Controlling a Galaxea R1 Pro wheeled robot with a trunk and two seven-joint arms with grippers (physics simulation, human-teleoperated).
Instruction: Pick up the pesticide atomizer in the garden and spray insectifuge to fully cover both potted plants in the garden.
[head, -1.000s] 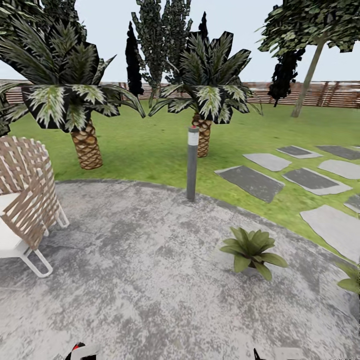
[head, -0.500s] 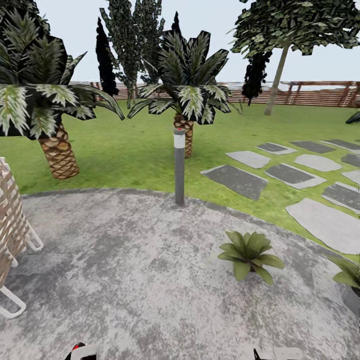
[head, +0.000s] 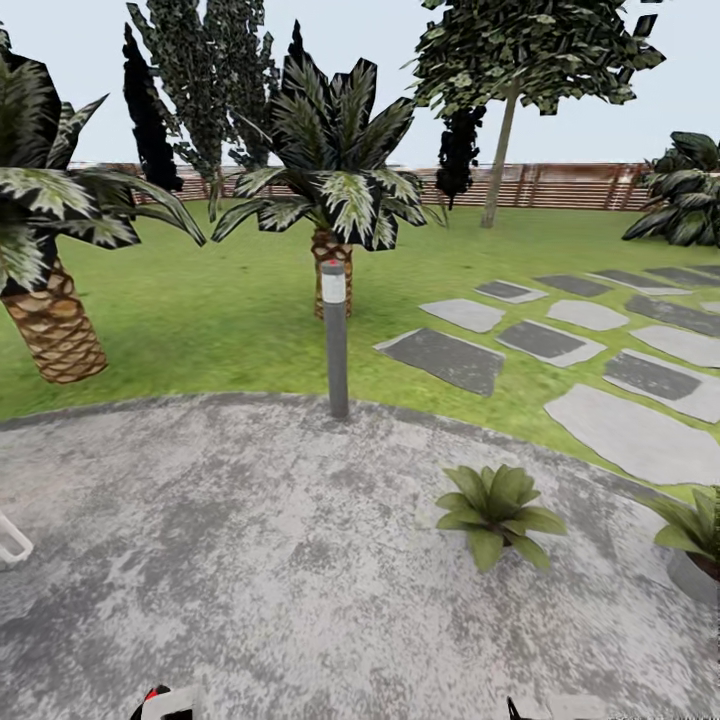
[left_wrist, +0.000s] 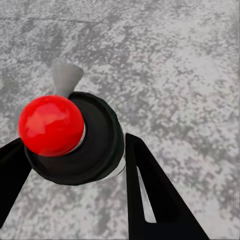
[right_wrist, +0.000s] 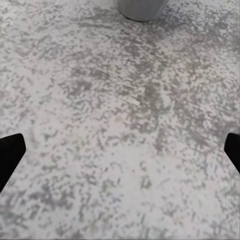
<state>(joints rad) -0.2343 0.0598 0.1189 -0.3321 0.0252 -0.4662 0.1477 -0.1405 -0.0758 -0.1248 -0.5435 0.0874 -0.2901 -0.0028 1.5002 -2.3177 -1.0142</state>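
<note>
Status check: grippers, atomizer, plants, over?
Left gripper shut on red-capped atomizer. Right gripper open, empty. Near potted plant and right potted plant ahead on patio. Lamp post beyond.

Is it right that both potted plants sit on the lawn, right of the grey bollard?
No. Both plants, the nearer and the one at the frame edge, sit on the paved patio, not the lawn. They are right of the bollard, as the head view shows.

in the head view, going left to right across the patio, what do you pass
white chair leg → grey bollard light → first potted plant → second potted plant at the right edge
</note>
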